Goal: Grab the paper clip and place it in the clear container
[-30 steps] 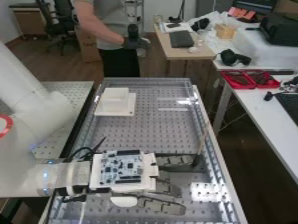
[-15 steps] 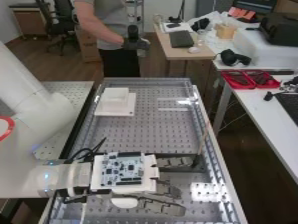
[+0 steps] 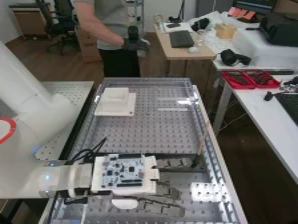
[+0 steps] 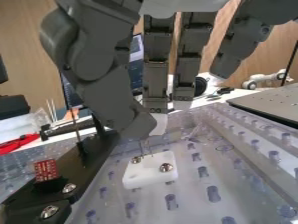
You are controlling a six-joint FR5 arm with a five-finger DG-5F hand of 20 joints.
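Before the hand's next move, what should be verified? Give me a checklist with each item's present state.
1. Hand low over the work area: ok, it is just above a small white block.
2. White block lying flat: ok, with two screws in its top.
3. Paper clip identified: cannot tell; the thin wires by the block may be it.
4. Clip secured by the hand: cannot tell.
5. Clear container identified: cannot tell; the large clear tray under the hand may be it.
6. White stack away from the hand: ok, it stands toward the tray's far end.
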